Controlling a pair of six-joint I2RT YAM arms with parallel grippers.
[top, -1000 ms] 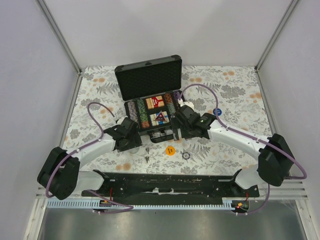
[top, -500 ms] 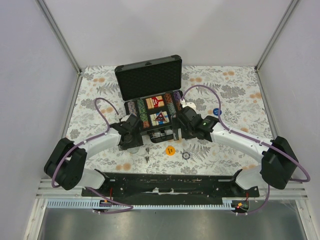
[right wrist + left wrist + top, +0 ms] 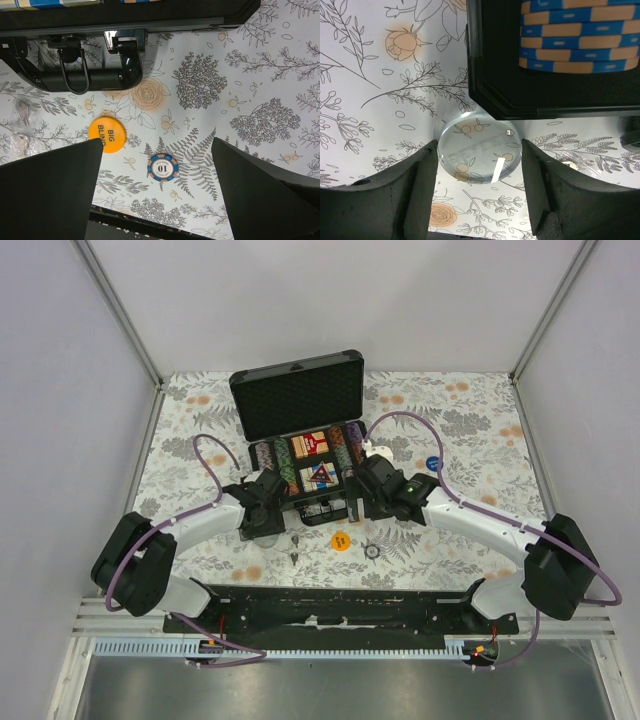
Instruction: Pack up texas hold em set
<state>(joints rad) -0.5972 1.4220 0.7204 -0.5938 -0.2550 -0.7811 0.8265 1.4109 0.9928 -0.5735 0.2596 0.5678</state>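
Note:
The black case (image 3: 300, 472) of the texas hold em set lies open on the floral table, lid (image 3: 297, 395) up, with chip rows and card decks inside. My left gripper (image 3: 269, 523) hovers at the case's front left corner (image 3: 490, 75). It is closed, its fingertips (image 3: 431, 160) on either side of a clear round button (image 3: 480, 147) lying flat on the table. My right gripper (image 3: 358, 508) is wide open in front of the case handle (image 3: 75, 75), above a blue "10" chip (image 3: 163, 167) and beside an orange BIG BLIND button (image 3: 109, 134).
Small keys (image 3: 294, 555) lie on the table near the left gripper. A blue round piece (image 3: 433, 464) sits to the right of the case. The orange button (image 3: 341, 540) and the loose chip (image 3: 372, 551) lie between the arms. Grey walls enclose the table.
The left arm has turned slightly and its jaws have narrowed around the clear button. The right gripper stayed in place, still wide open.

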